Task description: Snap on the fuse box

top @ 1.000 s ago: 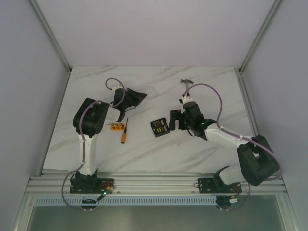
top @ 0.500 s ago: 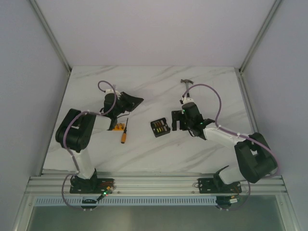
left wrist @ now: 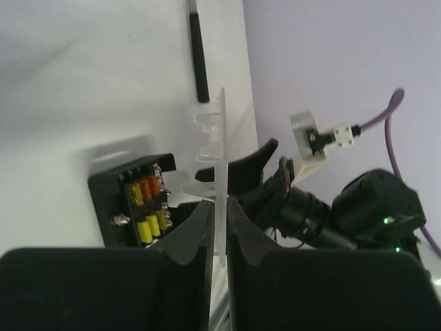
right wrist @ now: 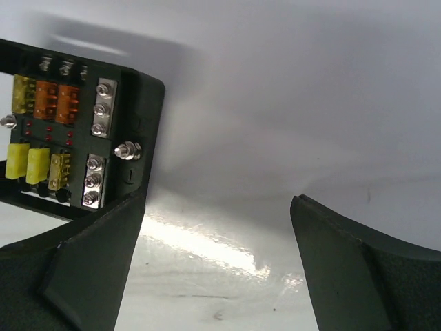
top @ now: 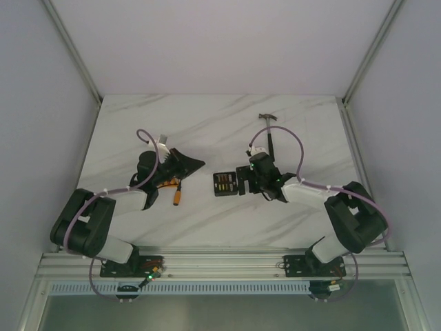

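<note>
The fuse box is a black open box with yellow and orange fuses, lying mid-table. My left gripper is shut on the clear lid and holds it edge-on above the table, left of the box. My right gripper is open at the box's right side. In the right wrist view its left finger sits against the box's near right corner, with bare table between the fingers.
A hammer lies behind the right gripper; its black handle shows in the left wrist view. An orange-handled screwdriver and a small orange block lie under the left arm.
My left arm has risen, with the lid still in its gripper and pointing at the box. My right gripper has moved left up to the box, which shifted slightly left.
</note>
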You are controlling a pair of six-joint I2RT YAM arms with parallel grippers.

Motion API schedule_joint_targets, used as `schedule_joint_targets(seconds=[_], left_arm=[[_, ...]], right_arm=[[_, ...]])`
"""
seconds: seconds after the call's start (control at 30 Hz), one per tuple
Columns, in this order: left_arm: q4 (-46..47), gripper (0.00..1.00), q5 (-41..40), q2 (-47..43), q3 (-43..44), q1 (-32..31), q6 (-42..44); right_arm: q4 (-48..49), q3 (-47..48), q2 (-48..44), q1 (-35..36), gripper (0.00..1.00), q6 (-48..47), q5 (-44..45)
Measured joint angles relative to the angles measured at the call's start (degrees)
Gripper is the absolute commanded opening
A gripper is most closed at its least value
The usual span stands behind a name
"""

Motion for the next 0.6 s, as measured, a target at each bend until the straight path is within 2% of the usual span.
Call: schedule_joint_targets(seconds=[0.23,0.6], left_arm=[[-0.13,0.09,3.54,-0.61,-0.83,-3.63,1.57],[3.76,0.08,9.68,10.93,0.85,-5.92,0.61]], right_arm=[[2.6,-3.13,-2.64,-0.15,0.95,2.12,-1.16],[5.81,-7.39,-10.36,-5.31,0.95,5.25,-4.81]])
